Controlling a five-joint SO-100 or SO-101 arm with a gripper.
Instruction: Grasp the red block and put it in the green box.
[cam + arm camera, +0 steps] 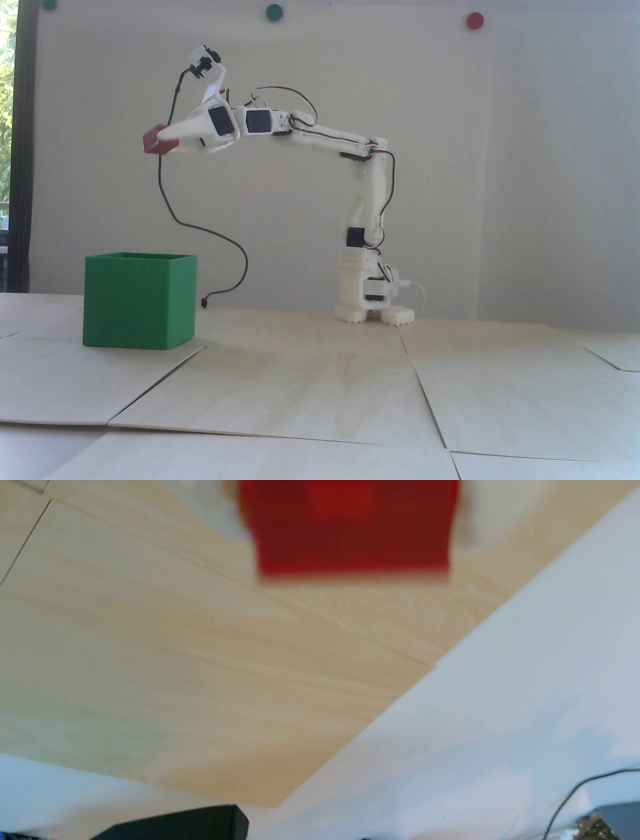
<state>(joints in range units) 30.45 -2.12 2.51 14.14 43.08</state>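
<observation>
Watching from the side here, the gripper (pixel 167 141) is clamped on the block (pixel 152 142), jaws closed down to about the block's width, one finger over the top edge and the other tucked under. The block sticks out past the fingertips toward the left in the fixed view, so it looks like a fairly shallow pinch on one end, not a deep hold.

In the wrist view the block (pixel 349 528) fills the top middle, blurry, with pale wood table (pixel 173 653) behind it and no green anywhere in that view.

The arm (pixel 325 137) is stretched out high, and the block hangs well above the box (pixel 135 305), roughly over its right half from this angle. I can't judge depth from one side camera, so it may not really be over the opening.

If I were driving it: keep the squeeze steady, line the block up over the middle of the opening, come down close to the rim before letting go. Dropping from this height risks a bounce off the wall. That dangling cable (pixel 210 232) also hangs near the box's right side.
</observation>
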